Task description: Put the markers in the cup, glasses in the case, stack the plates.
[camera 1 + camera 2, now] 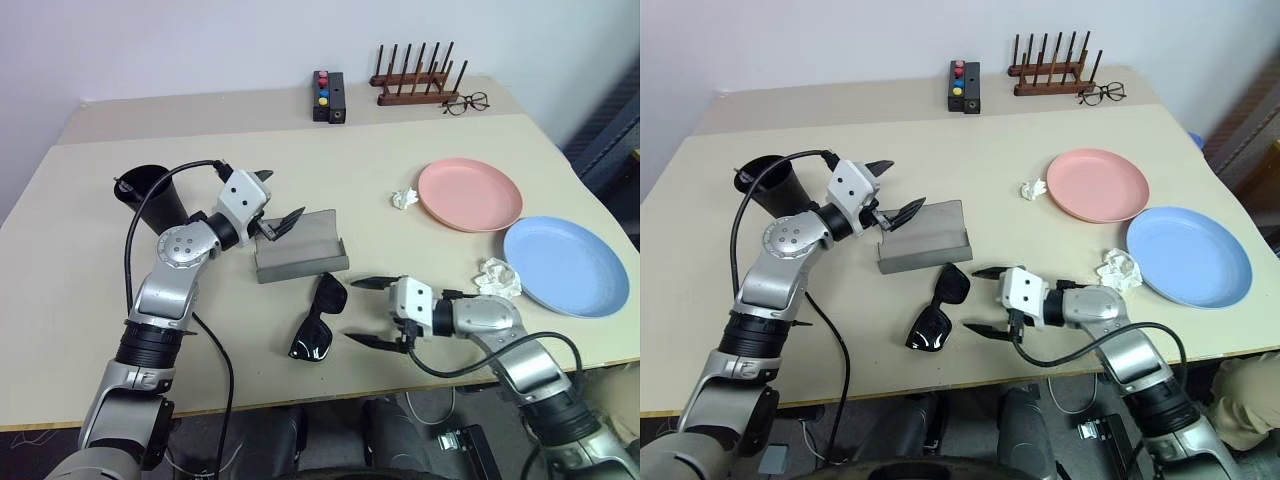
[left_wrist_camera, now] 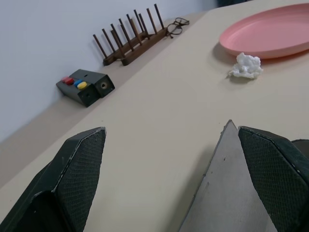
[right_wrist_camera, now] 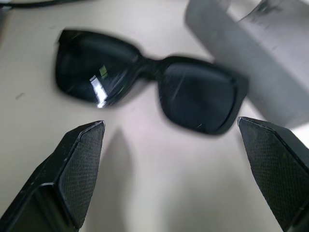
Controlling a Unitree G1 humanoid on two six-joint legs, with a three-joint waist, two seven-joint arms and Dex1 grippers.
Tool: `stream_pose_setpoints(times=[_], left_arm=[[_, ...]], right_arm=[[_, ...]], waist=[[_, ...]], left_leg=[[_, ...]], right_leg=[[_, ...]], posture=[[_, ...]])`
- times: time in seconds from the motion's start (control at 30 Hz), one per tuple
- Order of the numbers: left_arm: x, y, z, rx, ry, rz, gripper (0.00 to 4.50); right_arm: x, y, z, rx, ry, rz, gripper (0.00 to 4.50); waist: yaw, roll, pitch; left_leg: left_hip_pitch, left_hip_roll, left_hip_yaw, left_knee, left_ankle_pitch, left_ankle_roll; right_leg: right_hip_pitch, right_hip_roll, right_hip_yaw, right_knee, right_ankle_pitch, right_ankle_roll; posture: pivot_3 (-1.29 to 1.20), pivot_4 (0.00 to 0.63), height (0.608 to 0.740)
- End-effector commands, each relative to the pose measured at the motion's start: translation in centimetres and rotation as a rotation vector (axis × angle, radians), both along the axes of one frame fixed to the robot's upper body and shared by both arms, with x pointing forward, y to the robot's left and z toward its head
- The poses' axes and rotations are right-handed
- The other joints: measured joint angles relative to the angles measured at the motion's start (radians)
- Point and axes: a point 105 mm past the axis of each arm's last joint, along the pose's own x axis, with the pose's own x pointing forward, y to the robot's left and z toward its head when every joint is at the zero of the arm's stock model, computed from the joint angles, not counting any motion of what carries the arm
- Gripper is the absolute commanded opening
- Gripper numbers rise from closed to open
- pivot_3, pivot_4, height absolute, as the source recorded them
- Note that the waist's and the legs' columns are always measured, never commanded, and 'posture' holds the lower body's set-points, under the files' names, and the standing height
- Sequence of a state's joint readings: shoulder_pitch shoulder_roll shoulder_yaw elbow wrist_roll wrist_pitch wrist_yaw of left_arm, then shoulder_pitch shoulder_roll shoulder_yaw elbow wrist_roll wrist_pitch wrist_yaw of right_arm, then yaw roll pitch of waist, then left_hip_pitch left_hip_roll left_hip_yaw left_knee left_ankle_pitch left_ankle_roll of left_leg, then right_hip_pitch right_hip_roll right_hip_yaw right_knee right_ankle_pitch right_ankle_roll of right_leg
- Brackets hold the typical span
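Glasses [image 1: 320, 318] beside case [image 1: 298, 247]; right end effector [image 1: 368, 312] open nearby.

My beige worktop [image 1: 380, 170] carries a grey case [image 1: 298, 246] at centre, sunglasses [image 1: 321, 317] at six o'clock, pink plate [image 1: 469, 193] and blue plate [image 1: 565, 265] toward three, black cup [image 1: 150, 195] at nine.

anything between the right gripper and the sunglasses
Nothing visible. The right gripper has open jaws facing the sunglasses, with only bare table between them. The grey case lies just beyond the sunglasses, not in the way.
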State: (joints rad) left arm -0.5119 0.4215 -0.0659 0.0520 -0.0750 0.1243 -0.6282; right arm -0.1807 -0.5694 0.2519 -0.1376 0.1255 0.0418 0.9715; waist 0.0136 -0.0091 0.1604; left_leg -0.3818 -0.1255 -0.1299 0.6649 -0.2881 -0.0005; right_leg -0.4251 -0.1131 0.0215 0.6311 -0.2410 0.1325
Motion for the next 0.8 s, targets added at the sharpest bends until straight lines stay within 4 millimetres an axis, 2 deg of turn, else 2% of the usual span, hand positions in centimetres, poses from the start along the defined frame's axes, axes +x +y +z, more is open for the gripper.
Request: stream_pose_setpoints(times=[0.03, 0.37, 0.8], left_arm=[[-0.3, -0.4, 1.1, 0.005, -0.055, -0.016, 4.47], [-0.5, -0.2, 1.1, 0.017, -0.061, -0.007, 4.47], [-0.6, -0.5, 1.1, 0.017, -0.07, -0.004, 4.47]], right_arm=[[0.8, 1.1, 0.5, 0.031, -0.031, -0.027, 4.5], [2.2, 3.3, 1.0, 0.096, -0.05, -0.121, 4.5], [2.5, 2.6, 1.3, 0.062, -0.092, -0.156, 4.5]], waist=[[-0.001, 0.0, 0.0], [-0.001, 0.0, 0.0], [-0.001, 0.0, 0.0]], left_leg=[[0.0, 0.0, 0.0, 0.0, 0.0, 0.0], [0.0, 0.0, 0.0, 0.0, 0.0, 0.0], [0.0, 0.0, 0.0, 0.0, 0.0, 0.0]], right_leg=[[0.0, 0.0, 0.0, 0.0, 0.0, 0.0], [-0.001, 0.0, 0.0, 0.0, 0.0, 0.0], [-0.001, 0.0, 0.0, 0.0, 0.0, 0.0]], posture=[[0.0, 0.15, 0.74], [0.0, 0.15, 0.74], [0.0, 0.15, 0.74]])
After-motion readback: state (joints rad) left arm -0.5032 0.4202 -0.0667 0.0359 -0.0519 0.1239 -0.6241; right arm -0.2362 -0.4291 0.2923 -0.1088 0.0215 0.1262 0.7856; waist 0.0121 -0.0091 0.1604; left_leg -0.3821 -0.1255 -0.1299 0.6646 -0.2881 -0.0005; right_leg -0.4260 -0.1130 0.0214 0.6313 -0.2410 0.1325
